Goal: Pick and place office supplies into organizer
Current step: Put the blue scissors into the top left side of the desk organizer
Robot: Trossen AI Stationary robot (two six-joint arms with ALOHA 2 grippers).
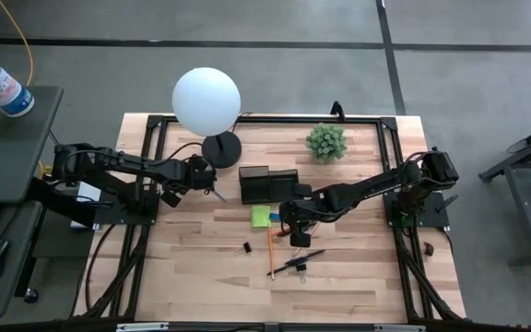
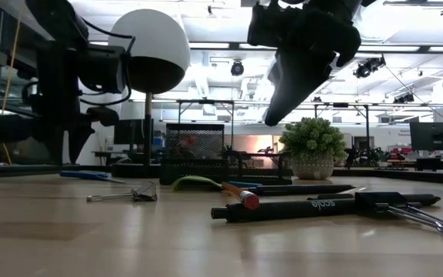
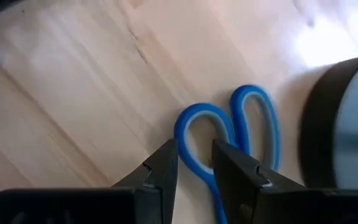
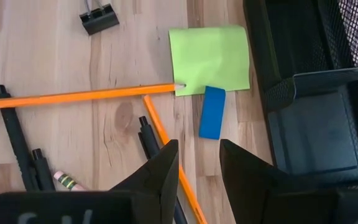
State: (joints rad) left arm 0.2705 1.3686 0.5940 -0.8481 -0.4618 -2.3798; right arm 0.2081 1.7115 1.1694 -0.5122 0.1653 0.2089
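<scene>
**Both pincers hang over loose supplies, organizer nearby**

The left pincer [image 3: 194, 171] hovers just above the scissors [image 3: 229, 134], fingers parted and grasping nothing; the blue loops lie flat on the table [image 1: 192, 267] just past the fingertips, beside the lamp base [image 3: 340, 124]. The blades are hidden under the fingers

The right pincer [image 4: 197, 165] is also released and empty, above the table. Just ahead of its tips lie a small blue block [image 4: 212, 112] and, touching it, a lime-green pad [image 4: 210, 59]. An orange pencil [image 4: 86, 95] points at the pad's edge, and a second one [image 4: 166, 149] runs under the fingers, its end cut off. Dark pens [image 4: 17, 149] lie to one side, partly out of frame, with a black clip [image 4: 99, 18] farther off. The organizer [image 4: 316, 118], dark mesh with compartments, sits just beside the block; what it contains is hard to make out
</scene>
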